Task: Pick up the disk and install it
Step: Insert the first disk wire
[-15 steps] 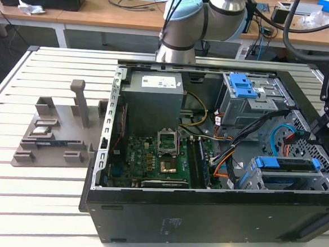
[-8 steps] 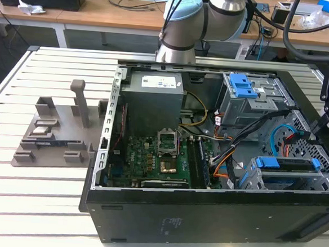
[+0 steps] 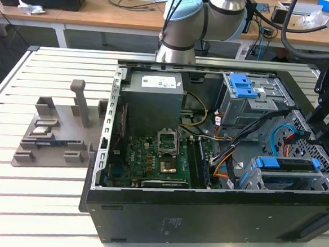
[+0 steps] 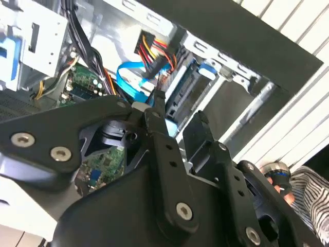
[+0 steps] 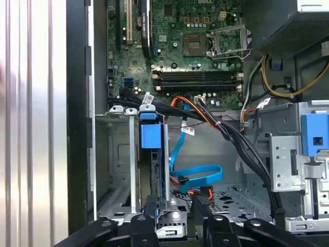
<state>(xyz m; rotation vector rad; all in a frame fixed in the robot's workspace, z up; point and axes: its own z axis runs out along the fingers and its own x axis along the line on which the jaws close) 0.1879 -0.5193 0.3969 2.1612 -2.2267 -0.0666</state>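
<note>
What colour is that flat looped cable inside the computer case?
Bright blue. The flat looped cable shows best in the first wrist view, lying beside the disk in its cage.

Exterior view: high, looks down from a distance on the whole open computer case [image 3: 218, 161] on the slatted table [image 3: 34, 205]. Both wrist views sit close inside the case; both share the blue data cable [image 4: 128, 77] [image 5: 198, 172].

Disk [image 3: 286, 165] in bay inside computer case [image 3: 203, 216]
</note>
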